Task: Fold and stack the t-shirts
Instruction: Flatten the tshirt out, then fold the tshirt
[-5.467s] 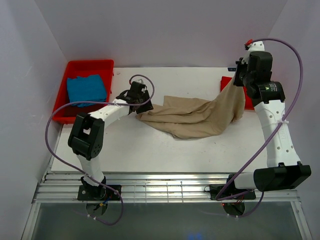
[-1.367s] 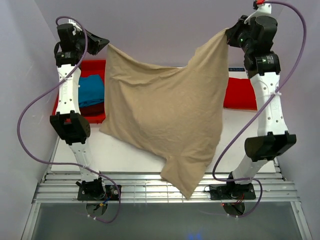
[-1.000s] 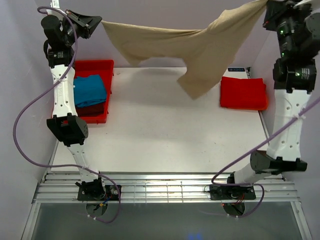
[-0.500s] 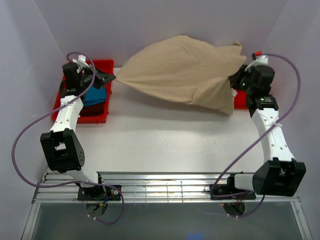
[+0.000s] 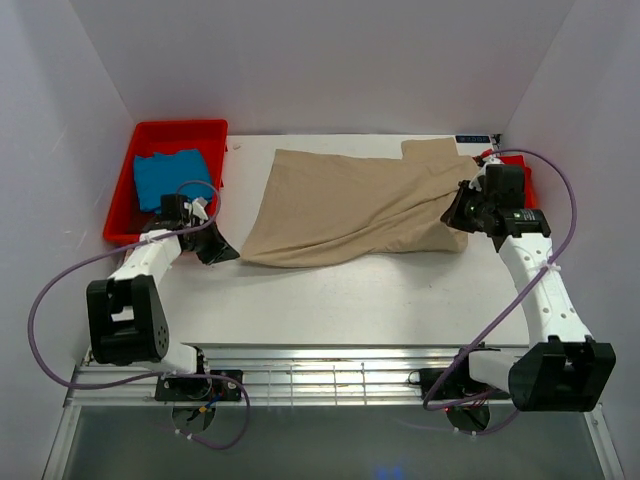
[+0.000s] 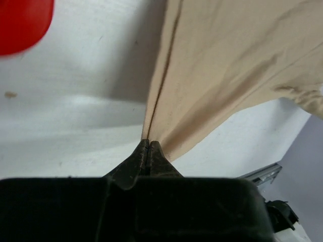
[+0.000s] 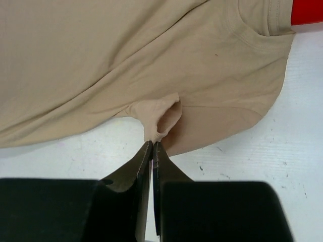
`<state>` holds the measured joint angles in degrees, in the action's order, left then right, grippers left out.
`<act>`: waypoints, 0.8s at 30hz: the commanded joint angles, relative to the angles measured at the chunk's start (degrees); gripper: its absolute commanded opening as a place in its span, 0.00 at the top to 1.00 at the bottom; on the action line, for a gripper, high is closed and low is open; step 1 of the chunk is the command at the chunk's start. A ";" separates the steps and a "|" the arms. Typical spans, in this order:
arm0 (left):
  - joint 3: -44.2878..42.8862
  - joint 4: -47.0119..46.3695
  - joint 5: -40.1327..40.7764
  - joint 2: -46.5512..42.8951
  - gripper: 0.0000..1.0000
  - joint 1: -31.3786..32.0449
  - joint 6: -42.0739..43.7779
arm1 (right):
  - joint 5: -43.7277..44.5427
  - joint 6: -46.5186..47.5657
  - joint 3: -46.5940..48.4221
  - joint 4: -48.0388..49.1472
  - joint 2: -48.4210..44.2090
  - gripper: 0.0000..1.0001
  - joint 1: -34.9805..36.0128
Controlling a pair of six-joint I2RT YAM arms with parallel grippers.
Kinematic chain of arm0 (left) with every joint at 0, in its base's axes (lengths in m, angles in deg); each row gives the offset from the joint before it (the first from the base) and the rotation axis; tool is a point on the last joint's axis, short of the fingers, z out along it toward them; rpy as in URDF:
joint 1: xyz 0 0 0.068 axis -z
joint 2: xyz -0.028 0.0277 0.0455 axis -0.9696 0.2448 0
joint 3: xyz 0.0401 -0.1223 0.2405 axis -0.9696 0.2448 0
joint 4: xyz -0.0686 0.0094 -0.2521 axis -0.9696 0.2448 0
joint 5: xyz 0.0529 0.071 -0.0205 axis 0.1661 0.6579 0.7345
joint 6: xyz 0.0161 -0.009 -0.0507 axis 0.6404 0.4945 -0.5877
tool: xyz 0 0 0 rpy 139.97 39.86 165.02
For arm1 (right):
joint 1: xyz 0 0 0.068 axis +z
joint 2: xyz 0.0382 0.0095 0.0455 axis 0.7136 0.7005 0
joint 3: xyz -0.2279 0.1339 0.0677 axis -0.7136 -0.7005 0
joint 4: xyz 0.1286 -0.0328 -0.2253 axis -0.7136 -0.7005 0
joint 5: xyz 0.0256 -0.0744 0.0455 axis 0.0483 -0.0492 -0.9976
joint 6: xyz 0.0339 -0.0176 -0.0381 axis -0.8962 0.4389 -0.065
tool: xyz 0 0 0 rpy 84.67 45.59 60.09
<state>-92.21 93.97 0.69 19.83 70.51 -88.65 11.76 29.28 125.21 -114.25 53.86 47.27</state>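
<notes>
Top external view: the right arm hides most of the red t-shirt (image 5: pixel 526 172), and the blue t-shirt (image 5: pixel 170 176) lies in the tray (image 5: pixel 180 129). The tan t-shirt (image 5: pixel 350 205) lies spread on the table (image 5: pixel 350 300). Only the left arm reaches low. The left gripper (image 6: pixel 147 145) is clamped on the tan shirt's hem edge, the right gripper (image 7: pixel 153 146) on a bunched fold.
</notes>
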 commanded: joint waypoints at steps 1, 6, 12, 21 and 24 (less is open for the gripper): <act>2.01 6.15 7.40 -10.58 1.00 0.05 2.97 | 3.14 0.58 5.32 -10.01 -3.31 0.92 2.48; 1.94 11.06 14.79 -15.35 1.00 0.05 2.97 | 5.00 -0.29 7.62 -20.41 -6.47 0.92 5.38; -1.23 13.97 16.21 -14.58 1.00 0.14 2.18 | 7.37 -6.09 6.30 -27.80 -11.40 0.92 10.74; -4.12 20.21 19.36 -14.12 0.67 0.40 3.23 | 11.33 -9.78 1.82 -38.15 -16.93 0.92 14.26; -7.20 23.37 21.47 -15.44 0.55 0.58 3.50 | 12.64 -10.75 2.17 -41.33 -19.04 0.92 14.96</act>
<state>-94.62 113.99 18.94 7.94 70.73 -85.79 21.66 20.74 127.07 -149.92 37.38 61.56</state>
